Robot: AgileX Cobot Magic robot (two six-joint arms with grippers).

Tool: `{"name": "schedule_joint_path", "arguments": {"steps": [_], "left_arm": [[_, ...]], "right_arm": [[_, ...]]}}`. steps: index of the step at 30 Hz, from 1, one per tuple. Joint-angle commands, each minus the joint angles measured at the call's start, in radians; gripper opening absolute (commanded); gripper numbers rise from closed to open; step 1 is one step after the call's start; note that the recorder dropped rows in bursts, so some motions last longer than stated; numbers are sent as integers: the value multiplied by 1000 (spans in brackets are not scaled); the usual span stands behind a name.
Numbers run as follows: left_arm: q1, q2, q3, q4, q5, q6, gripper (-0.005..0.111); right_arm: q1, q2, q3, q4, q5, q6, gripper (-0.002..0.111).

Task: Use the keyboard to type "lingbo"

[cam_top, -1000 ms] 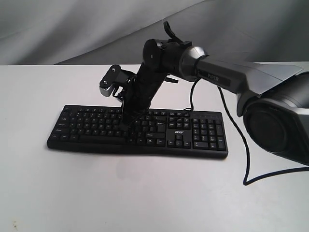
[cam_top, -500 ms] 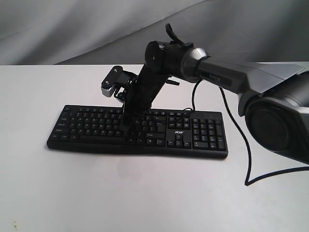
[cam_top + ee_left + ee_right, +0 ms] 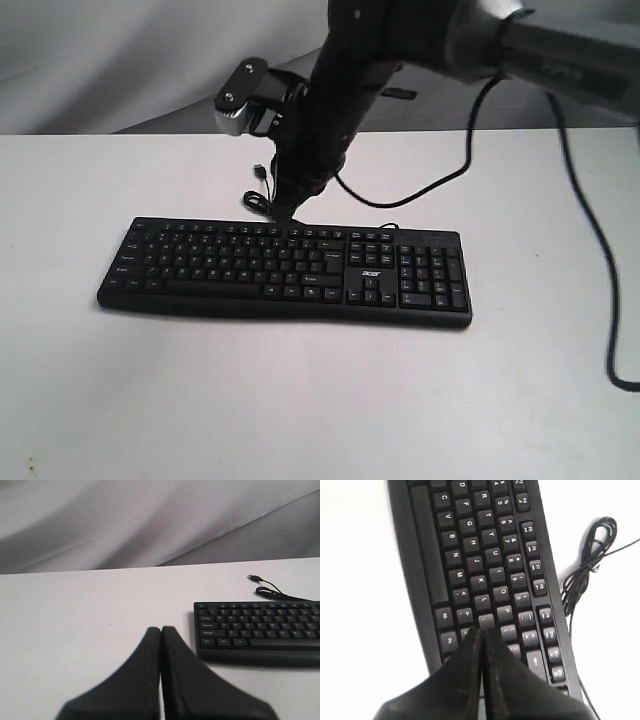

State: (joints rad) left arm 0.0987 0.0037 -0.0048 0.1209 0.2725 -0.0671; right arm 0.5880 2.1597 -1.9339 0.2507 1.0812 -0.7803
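- The left gripper (image 3: 161,628) has its fingers pressed together on nothing. It hangs over bare table (image 3: 60,190), short of the left end of the keyboard (image 3: 257,630). There is free room all round it, so the only risk I see is a drift into that end of the case.
- The keyboard lies flat mid-table with its long side across, and nothing pins it down. A slanted push could slide it.
- The right gripper (image 3: 287,212), likewise closed and empty, is poised above the keys towards the back rows. In its wrist view the joined tip looks about as broad as a key, so a slightly off descent could press a neighbouring letter or two keys at once.
- The USB cable (image 3: 258,198) is coiled just behind the keyboard, near that gripper, and a backward swing could snag it.
- Beyond the number pad the table is open, but the arm's hanging cable (image 3: 590,230) trails there and could drag.
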Motion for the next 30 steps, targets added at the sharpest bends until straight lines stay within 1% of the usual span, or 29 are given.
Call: {"name": "schedule_joint_path", "arguments": {"steps": [1,2,5,6,7,9,11,13,17,24,26,27,28,30], "left_arm": [[1,-4,5,-4,-7,-2,1],[1,-4,5,-4,-7,-2,1],[1,-4,5,-4,-7,-2,1],[1,-4,5,-4,-7,-2,1],[1,-4,5,-4,-7,-2,1],[1,-4,5,-4,-7,-2,1],[1,-4,5,-4,-7,-2,1],[1,-4,5,-4,-7,-2,1],[1,-4,5,-4,-7,-2,1],[1,-4,5,-4,-7,-2,1],[1,-4,5,-4,-7,-2,1],[1,-4,5,-4,-7,-2,1],[1,-4,5,-4,-7,-2,1],[1,-4,5,-4,-7,-2,1]], "right_arm": [[-2,-299,255,-16,-120,38,0],[2,-421,372,-29,-208,46,0],[2,-622,559,-36,-333,95,0],[2,-686,604,-38,-356,126,0],[2,-804,703,-63,-383,217,0],[2,-897,776,-103,-408,292,0],[2,-1013,840,-103,-411,334,0],[2,-1103,871,-101,-411,336,0],[2,-1213,873,-101,-415,340,0],[-8,-1299,873,-140,-438,334,0],[-47,-1324,873,-140,-505,348,0],[-95,-1342,873,-117,-518,412,0],[-178,-1363,879,-134,-509,546,0],[-293,-1394,920,-158,-512,687,0]]}}
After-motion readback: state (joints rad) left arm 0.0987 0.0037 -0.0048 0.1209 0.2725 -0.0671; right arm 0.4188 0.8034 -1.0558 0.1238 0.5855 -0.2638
